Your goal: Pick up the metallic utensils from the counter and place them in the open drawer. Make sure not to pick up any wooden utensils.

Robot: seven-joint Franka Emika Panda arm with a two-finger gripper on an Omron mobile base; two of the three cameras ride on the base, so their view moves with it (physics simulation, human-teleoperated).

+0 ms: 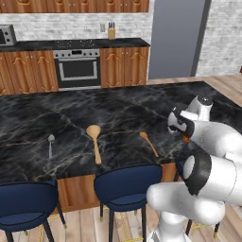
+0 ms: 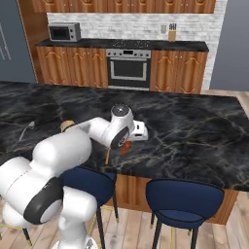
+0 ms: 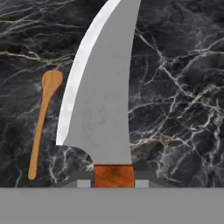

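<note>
Table [image 1: 118,108]: black veined marble island. All the loose utensils lie flat along its near edge, well apart from one another, so each can be taken alone.
Stools [image 1: 125,184]: three blue seats tucked under the near edge, below the reach path.
Long spoon [image 1: 95,142]: wooden, with its bowl pointing away from the robot. It lies between the metal spoon and the slim spoon and should be left where it is.
Knife [image 3: 105,100]: a broad grey blade with a red-brown handle. It is carried above the marble and points away from the hand. It looks gripped by the handle so that the blade stays clear of the fingers, and the blade's metal makes it count as one of the task's items.
Slim spoon [image 3: 41,122]: wooden, flat on the table just beside the blade in the hand view, and not touching it. Also to be left.
Metal spoon [image 1: 50,144]: small and silver, far to the robot's left on the table and well apart from the arm. Probably the next thing to fetch.
Pincer [image 3: 113,180]: pinching the knife's handle between both fingertips, at the right end of the table.
Drawer: I cannot tell where it is or what it holds; the knife has not yet been delivered.
</note>
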